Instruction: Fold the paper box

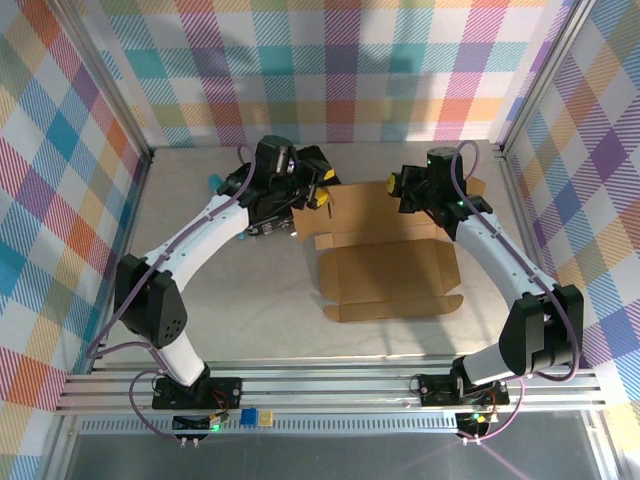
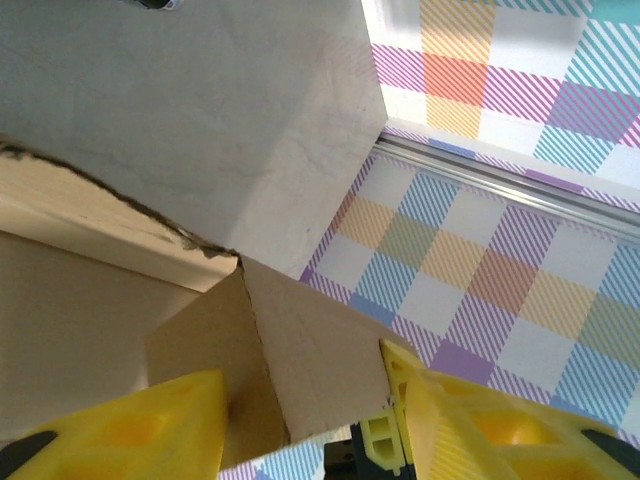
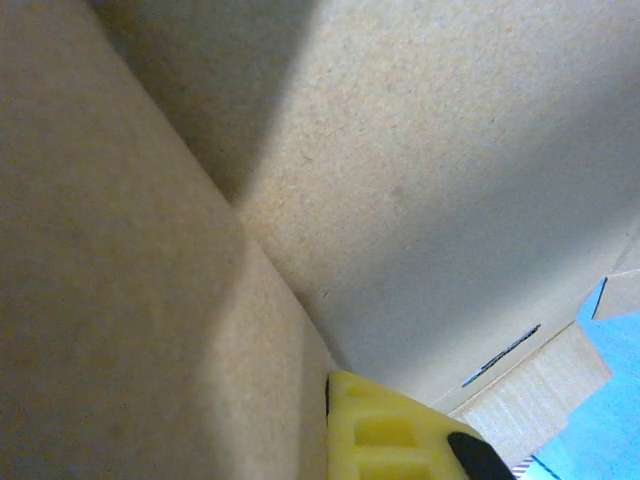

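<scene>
The paper box (image 1: 385,265) is a brown cardboard sheet lying mid-table, its near panel flat and its far panel (image 1: 365,205) raised. My left gripper (image 1: 318,195) is at the box's far-left corner. In the left wrist view a creased corner flap (image 2: 300,350) stands between its yellow fingers (image 2: 150,430), which are spread wide, so that gripper (image 2: 305,400) is open. My right gripper (image 1: 395,185) is at the far edge. In the right wrist view one yellow finger (image 3: 390,435) presses against a cardboard wall (image 3: 130,280), and the cardboard hides the other finger.
A small blue object (image 1: 213,181) lies at the far left by the left arm. Plaid walls and metal posts (image 1: 510,160) enclose the table. An aluminium rail (image 1: 330,385) runs along the near edge.
</scene>
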### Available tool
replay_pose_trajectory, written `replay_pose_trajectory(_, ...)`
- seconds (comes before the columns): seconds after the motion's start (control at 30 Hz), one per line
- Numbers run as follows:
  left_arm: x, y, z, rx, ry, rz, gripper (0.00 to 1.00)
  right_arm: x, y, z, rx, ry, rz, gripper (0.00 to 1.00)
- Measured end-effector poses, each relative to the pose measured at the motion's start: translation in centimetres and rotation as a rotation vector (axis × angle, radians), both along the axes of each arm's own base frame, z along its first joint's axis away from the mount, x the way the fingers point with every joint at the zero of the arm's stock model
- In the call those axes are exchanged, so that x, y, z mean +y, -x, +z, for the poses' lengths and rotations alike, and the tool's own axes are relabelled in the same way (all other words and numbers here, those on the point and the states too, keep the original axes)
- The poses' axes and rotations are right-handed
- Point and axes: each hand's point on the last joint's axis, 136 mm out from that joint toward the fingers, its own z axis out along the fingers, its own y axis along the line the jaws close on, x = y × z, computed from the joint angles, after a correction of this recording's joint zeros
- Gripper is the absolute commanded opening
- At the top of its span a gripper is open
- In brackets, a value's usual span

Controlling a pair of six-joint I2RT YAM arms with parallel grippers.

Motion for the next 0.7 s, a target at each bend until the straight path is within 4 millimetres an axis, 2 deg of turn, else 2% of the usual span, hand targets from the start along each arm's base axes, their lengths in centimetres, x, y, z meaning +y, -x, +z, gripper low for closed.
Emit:
replay_pose_trajectory(0.17, -0.7, -0.6, -1.4, 0.043, 0.012, 0.012, 0.05, -0.2, -0.1, -0.1, 0.001, 0.002, -0.006, 0.00)
replay_pose_trajectory(0.2, -0.7, -0.7, -1.5, 0.048, 0.015, 0.012, 0.00, -0.2, -0.1, -0.1, 0.000, 0.003, -0.008, 0.00)
replay_pose_trajectory(0.33, -0.8, -0.9, -1.3, 0.043, 0.029, 0.017, 0.00, -0.4, 0.0, -0.1, -0.003, 0.004, -0.015, 0.00)
replay_pose_trajectory(0.37, -0.9, -0.9, -1.2, 0.041, 0.030, 0.017, 0.01, -0.5, 0.0, 0.0, -0.007, 0.004, -0.016, 0.00)
replay_pose_trajectory(0.43, -0.9, -0.9, -1.1, 0.031, 0.029, 0.013, 0.34, -0.6, 0.1, 0.2, -0.011, 0.004, -0.020, 0.00)
replay_pose_trajectory(0.5, -0.7, -1.1, -0.8, 0.007, 0.020, 0.005, 0.54, -0.6, 0.1, 0.2, -0.012, 0.003, -0.020, 0.00)
replay_pose_trajectory(0.53, -0.4, -1.2, -0.7, -0.011, 0.005, -0.002, 0.58, -0.9, 0.0, 0.3, -0.012, 0.001, -0.023, 0.00)
replay_pose_trajectory(0.6, 0.8, -1.0, -0.5, -0.044, -0.052, -0.017, 0.58, -1.2, 0.1, 0.3, -0.004, -0.007, -0.018, 0.00)
replay_pose_trajectory(0.67, 3.3, -0.8, 0.4, -0.091, -0.126, -0.016, 0.52, -1.8, 0.2, 0.5, 0.018, -0.007, -0.018, 0.00)
replay_pose_trajectory(0.7, 5.2, -0.6, 1.1, -0.130, -0.166, -0.009, 0.47, -2.3, 0.2, 0.8, 0.024, -0.005, -0.023, 0.00)
